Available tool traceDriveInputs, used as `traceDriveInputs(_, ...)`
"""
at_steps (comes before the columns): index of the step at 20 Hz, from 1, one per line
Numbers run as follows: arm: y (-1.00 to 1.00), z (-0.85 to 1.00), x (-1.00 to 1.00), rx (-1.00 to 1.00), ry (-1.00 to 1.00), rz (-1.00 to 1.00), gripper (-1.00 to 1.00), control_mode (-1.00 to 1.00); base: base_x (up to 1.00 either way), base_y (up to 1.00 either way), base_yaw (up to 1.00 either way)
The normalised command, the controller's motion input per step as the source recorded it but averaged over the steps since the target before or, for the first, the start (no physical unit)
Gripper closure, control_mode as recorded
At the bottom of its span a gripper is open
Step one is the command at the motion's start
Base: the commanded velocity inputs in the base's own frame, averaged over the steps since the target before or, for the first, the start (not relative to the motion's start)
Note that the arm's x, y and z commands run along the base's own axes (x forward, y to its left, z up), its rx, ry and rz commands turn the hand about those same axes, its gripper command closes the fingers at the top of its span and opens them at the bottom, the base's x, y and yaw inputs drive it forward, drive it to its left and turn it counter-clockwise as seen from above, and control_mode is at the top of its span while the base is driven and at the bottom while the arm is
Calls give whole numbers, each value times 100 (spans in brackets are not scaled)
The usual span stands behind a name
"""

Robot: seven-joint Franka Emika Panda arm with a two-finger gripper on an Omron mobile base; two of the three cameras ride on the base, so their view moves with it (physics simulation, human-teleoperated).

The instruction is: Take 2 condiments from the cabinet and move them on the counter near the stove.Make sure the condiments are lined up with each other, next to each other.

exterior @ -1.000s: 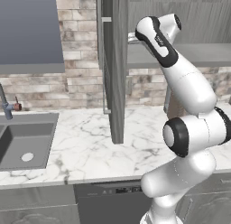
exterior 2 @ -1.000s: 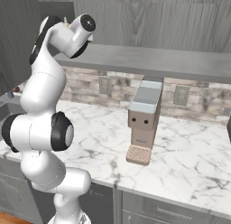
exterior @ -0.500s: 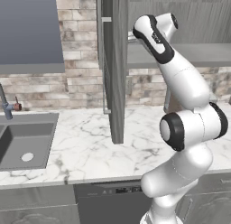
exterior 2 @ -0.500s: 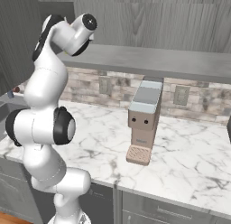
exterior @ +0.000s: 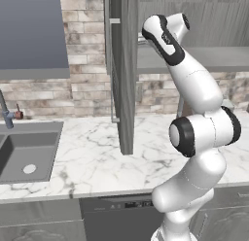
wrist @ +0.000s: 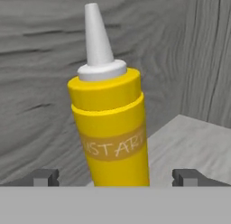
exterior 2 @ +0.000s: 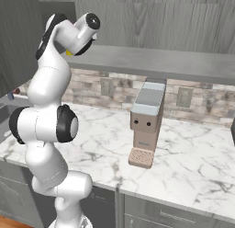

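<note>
Inside the cabinet (wrist: pixel 45 60), open end effector (wrist: pixel 115 177) straddles the yellow bottle (wrist: pixel 113 128).

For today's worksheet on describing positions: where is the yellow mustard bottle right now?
In the hand view the mustard bottle stands upright on the cabinet shelf, centred between the open hand's fingertips, with the grey wood-grain back wall behind it.
</note>
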Motion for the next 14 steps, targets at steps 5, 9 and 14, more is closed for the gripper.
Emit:
traceDriveInputs(5,12,0,0,0,0,1,-100,-100,0,0,0)
traceDriveInputs(9,18,-1,1,0,0,1,-100,-100,0,0,0)
traceDriveInputs(14,7,-2,14,0,0,0,-100,-100,0,0,0)
